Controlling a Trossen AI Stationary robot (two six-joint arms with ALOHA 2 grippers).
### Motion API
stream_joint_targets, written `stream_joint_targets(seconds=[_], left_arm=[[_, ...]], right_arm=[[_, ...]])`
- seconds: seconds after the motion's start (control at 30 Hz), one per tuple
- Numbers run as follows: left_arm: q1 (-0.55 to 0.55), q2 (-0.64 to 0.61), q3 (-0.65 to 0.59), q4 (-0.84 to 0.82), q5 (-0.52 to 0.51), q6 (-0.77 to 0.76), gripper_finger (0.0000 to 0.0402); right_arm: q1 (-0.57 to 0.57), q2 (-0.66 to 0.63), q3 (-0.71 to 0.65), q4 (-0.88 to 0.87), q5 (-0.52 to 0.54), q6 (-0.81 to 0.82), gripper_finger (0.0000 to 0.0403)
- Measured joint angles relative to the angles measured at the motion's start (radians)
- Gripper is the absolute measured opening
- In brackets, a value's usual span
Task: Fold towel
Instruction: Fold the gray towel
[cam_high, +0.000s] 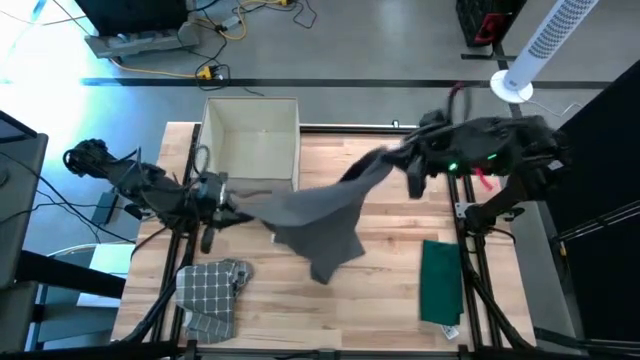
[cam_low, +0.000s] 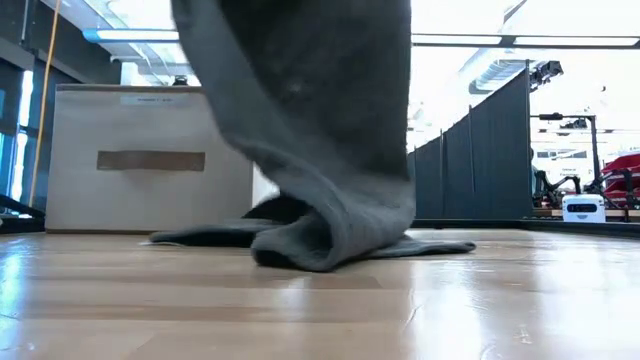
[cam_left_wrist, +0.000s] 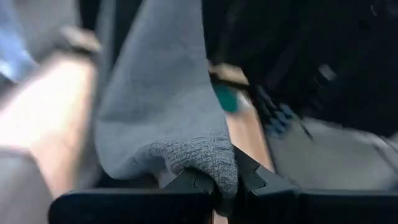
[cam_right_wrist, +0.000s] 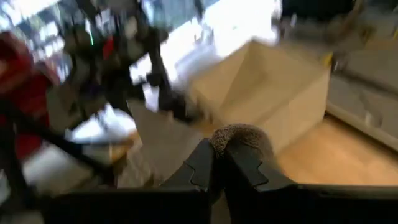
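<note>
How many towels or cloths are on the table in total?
3. A grey towel is held up between the left gripper and the right gripper, a checked cloth lies at the near left, and a folded green towel at the near right. None appears hidden.

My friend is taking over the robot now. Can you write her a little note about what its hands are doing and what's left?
Left gripper: shut on one corner of the grey towel, left of table centre.
Right gripper: shut on another corner, raised near the table's right back.
The towel hangs stretched between them, its lower part bunched on the table in front of the beige bin.
Done: both corners gripped and lifted.
Left: spread it flat, then fold. A checked cloth and green towel lie at the front.
</note>
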Motion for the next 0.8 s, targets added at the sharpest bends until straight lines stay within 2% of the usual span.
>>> stream_joint_targets(seconds=[0.17,0.3,0.4,0.5,0.6,0.67,0.8], left_arm=[[-0.022,0.041,0.001,-0.206,0.169,-0.209,0.0000],[-0.059,0.095,-0.044,-0.281,0.282,-0.321,0.0000],[-0.101,0.130,-0.092,-0.273,0.316,-0.387,0.0000],[-0.151,0.165,-0.144,-0.211,0.283,-0.420,0.0000],[-0.198,0.167,-0.201,-0.105,0.229,-0.470,0.0000],[-0.223,0.166,-0.247,-0.051,0.215,-0.536,0.0000],[-0.290,0.166,-0.336,0.005,0.165,-0.681,0.0000]], right_arm=[[0.015,0.136,-0.006,-0.256,-0.137,0.013,0.0006],[0.026,0.169,-0.124,-0.136,-0.252,-0.126,0.0006],[-0.015,0.166,-0.284,-0.084,-0.283,-0.095,0.0006],[-0.071,0.155,-0.492,0.102,-0.331,-0.081,0.0006],[-0.109,0.132,-0.700,0.455,-0.504,-0.047,0.0006],[-0.127,0.129,-0.824,0.627,-0.576,-0.002,0.0006],[-0.141,0.133,-1.031,0.802,-0.505,0.095,0.0006]])
